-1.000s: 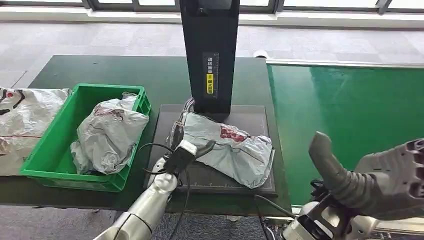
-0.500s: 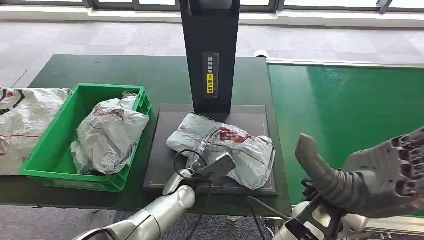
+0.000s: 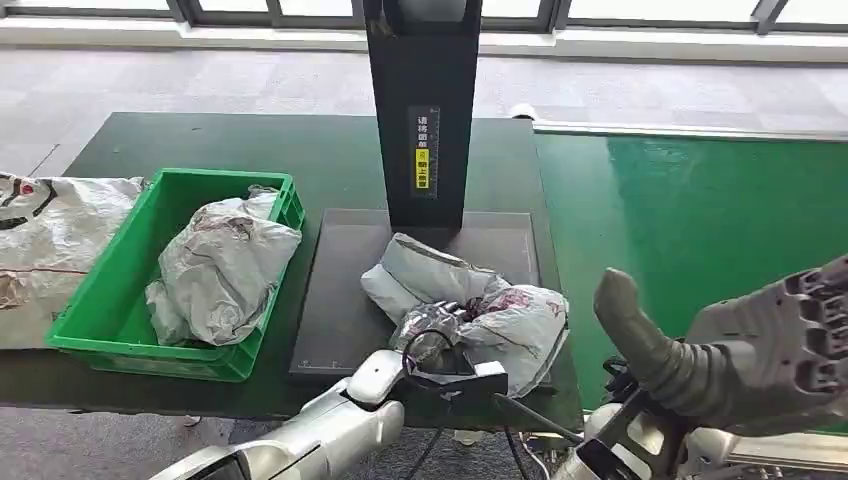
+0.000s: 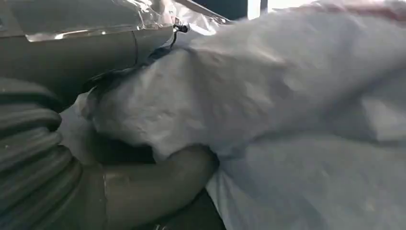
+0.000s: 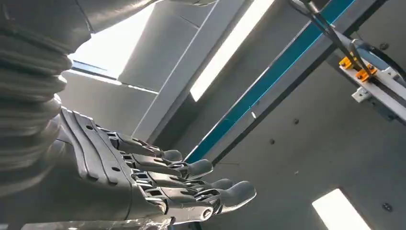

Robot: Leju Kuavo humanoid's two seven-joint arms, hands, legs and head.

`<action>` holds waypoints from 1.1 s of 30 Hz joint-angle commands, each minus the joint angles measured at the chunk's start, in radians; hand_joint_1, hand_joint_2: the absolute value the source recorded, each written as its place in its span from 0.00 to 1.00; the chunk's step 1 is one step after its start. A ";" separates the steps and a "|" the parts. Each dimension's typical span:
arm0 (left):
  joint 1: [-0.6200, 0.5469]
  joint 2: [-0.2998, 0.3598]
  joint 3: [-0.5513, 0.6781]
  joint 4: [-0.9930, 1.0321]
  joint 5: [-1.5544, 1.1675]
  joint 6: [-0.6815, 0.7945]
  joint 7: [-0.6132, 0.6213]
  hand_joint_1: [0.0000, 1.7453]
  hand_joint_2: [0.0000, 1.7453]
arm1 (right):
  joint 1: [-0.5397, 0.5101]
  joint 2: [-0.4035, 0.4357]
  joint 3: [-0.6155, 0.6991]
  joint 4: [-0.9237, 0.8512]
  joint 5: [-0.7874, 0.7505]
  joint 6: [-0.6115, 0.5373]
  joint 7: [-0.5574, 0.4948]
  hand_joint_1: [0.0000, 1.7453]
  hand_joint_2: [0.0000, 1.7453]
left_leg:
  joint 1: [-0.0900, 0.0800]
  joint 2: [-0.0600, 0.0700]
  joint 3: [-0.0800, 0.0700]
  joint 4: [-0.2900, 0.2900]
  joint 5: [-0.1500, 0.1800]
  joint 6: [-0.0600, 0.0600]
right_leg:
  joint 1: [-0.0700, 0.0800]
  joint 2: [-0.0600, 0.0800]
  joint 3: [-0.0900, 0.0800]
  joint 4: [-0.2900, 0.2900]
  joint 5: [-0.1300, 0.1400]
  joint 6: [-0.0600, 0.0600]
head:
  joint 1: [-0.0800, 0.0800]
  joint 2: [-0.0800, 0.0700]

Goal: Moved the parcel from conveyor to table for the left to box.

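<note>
Head view: left hand (image 3: 432,352) grips parcel (image 3: 470,300) at its 7 o'clock corner; right hand (image 3: 740,355) fingers wide, empty. Boxing step; next, probably carry to bin (image 3: 110,310) at 9 o'clock.

Parcel-sorting station: green conveyor (image 3: 700,210) (beside table (image 3: 250,150)); crate (image 3: 120,300).

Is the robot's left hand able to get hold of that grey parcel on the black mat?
Probably yes: the left hand is already at the parcel, its thumb pressed into the bag, with nothing between them.
</note>
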State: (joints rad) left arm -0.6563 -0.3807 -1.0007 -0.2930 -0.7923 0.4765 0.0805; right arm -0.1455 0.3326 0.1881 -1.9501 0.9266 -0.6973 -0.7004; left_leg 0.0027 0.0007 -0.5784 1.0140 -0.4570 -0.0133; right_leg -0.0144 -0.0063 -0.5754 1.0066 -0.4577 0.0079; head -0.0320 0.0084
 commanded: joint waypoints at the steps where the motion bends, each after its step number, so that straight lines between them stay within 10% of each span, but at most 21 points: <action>1: 0.011 0.032 -0.094 0.091 -0.012 -0.012 0.015 1.00 1.00 | 0.054 0.016 -0.011 0.018 -0.007 -0.001 0.002 0.00 1.00 | 0.001 0.002 0.002 -0.005 0.003 -0.001 | 0.001 0.002 0.001 -0.005 0.003 -0.001 | 0.000 0.000; 7: -0.015 0.043 -0.054 0.061 -0.057 0.222 0.041 1.00 1.00 | 0.062 0.016 -0.020 -0.004 0.017 -0.001 0.031 0.00 1.00 | 0.001 0.002 0.004 -0.005 0.002 -0.001 | 0.002 0.002 0.003 -0.005 0.003 -0.001 | 0.000 0.000; 10: 0.064 0.103 0.269 -0.226 -0.423 0.222 0.082 1.00 1.00 | 0.064 0.016 -0.022 -0.013 0.031 -0.001 0.042 0.00 1.00 | 0.001 0.002 0.003 -0.003 0.002 -0.001 | 0.001 0.002 0.001 -0.002 0.002 -0.001 | 0.000 0.000; 18: 0.064 0.103 0.269 -0.226 -0.423 0.222 0.082 1.00 1.00 | 0.064 0.016 -0.022 -0.013 0.031 -0.001 0.042 0.00 1.00 | 0.001 0.002 -0.001 -0.001 0.001 -0.001 | 0.001 0.003 -0.002 -0.002 0.001 -0.001 | 0.000 0.000; 20: 0.147 0.072 0.575 -0.444 -0.688 0.222 -0.015 1.00 1.00 | 0.061 0.016 -0.029 -0.012 0.033 -0.001 0.048 0.00 1.00 | 0.001 0.001 -0.002 -0.001 0.002 -0.002 | 0.001 0.002 -0.003 -0.002 0.001 -0.001 | 0.000 0.000; 23: 0.195 0.056 0.706 -0.750 -0.775 0.222 -0.110 1.00 1.00 | 0.057 0.016 -0.047 -0.009 0.035 -0.001 0.052 0.00 1.00 | 0.001 0.000 -0.005 -0.001 0.002 -0.001 | 0.001 0.001 -0.006 -0.002 0.001 -0.001 | 0.000 0.000; 28: 0.173 0.217 0.540 -1.124 -0.778 0.222 0.045 1.00 1.00 | 0.052 0.016 -0.067 -0.012 0.051 -0.001 0.067 0.00 1.00 | 0.001 0.006 -0.007 0.000 0.001 -0.002 | 0.001 0.008 -0.010 0.000 0.002 -0.001 | 0.000 0.000; 33: 0.280 0.155 0.659 -1.390 -0.778 0.222 -0.150 1.00 1.00 | 0.069 0.016 -0.080 -0.037 0.060 -0.001 0.072 0.00 1.00 | 0.002 0.006 -0.006 -0.001 0.001 -0.002 | 0.003 0.007 -0.010 -0.001 0.002 -0.002 | 0.000 0.000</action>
State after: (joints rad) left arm -0.4827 -0.2530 -0.4906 -1.2084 -1.5641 0.6993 0.1011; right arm -0.1373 0.3304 0.1594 -1.9703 0.9758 -0.6973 -0.6401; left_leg 0.0030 0.0044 -0.5846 1.0141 -0.4555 -0.0153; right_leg -0.0123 -0.0021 -0.5839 1.0070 -0.4566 0.0072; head -0.0320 0.0084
